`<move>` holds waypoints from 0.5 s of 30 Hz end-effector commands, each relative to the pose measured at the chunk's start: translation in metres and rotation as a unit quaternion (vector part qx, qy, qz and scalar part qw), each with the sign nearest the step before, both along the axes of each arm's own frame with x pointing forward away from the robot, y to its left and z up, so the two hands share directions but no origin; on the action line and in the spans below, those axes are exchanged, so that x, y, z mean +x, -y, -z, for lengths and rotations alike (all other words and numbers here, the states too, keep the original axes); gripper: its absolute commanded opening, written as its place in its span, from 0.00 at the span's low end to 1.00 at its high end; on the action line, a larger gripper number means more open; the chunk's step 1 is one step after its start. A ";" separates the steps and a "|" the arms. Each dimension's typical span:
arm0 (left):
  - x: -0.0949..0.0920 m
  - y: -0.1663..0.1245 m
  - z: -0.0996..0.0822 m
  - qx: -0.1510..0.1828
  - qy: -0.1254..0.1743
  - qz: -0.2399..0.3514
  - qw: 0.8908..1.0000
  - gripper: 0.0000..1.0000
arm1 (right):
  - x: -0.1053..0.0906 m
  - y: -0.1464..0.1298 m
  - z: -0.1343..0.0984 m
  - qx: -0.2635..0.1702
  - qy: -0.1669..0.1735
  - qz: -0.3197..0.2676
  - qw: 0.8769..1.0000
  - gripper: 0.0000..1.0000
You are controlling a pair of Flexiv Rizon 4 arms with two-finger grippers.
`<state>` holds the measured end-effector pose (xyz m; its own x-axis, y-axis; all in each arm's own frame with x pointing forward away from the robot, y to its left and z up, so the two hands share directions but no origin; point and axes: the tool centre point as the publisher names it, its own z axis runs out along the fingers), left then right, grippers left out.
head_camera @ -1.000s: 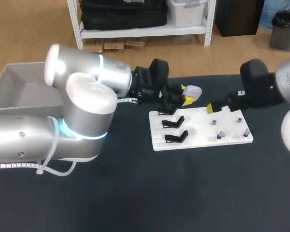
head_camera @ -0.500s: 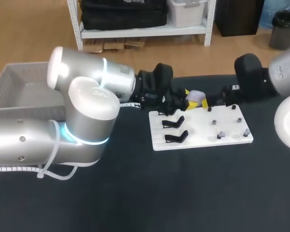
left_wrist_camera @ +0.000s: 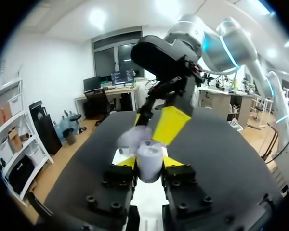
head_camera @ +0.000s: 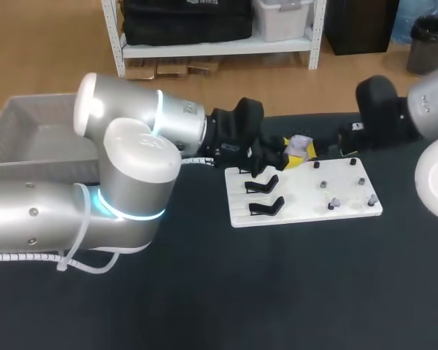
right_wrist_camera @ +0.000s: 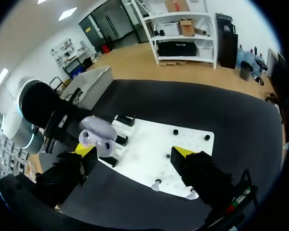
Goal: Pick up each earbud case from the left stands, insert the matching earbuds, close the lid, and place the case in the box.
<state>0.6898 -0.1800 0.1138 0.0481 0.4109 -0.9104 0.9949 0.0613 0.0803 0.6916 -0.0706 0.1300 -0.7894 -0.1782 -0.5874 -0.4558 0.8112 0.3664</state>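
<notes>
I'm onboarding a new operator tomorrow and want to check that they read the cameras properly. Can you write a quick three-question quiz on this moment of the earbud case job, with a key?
1. True or false: the left gripper is shut on the lavender case.
2. What do the black stands on the white board hold? A: nothing. B: one case each. C: loose earbuds.
3. Fill in the word: the right gripper, close to the case, has its fingers ___.
Key: 1 true; 2 A; 3 open.
</notes>
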 end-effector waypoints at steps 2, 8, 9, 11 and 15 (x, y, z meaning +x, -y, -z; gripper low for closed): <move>-0.004 -0.001 0.002 -0.006 0.002 0.004 1.000 0.00 | 0.006 0.001 -0.005 -0.006 0.006 0.003 1.000 1.00; -0.001 -0.008 0.002 -0.044 -0.004 -0.012 0.999 0.00 | -0.003 0.014 -0.009 -0.055 0.018 0.011 0.998 1.00; -0.001 -0.010 0.000 -0.053 -0.005 -0.016 0.998 0.00 | -0.005 0.018 -0.010 -0.061 0.019 0.015 0.998 1.00; 0.000 -0.014 -0.005 -0.083 -0.007 -0.021 0.996 0.00 | -0.009 0.026 -0.010 -0.081 0.027 0.015 0.996 1.00; 0.000 -0.019 -0.016 -0.153 -0.018 -0.018 0.988 0.00 | -0.014 0.043 -0.007 -0.137 0.022 0.022 0.990 1.00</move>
<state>0.6987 -0.1706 0.1296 -0.0118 0.2807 -0.9597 0.9949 0.0993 0.0168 0.6907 -0.1055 0.1265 -0.7695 -0.3015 -0.5630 -0.4962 0.8372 0.2298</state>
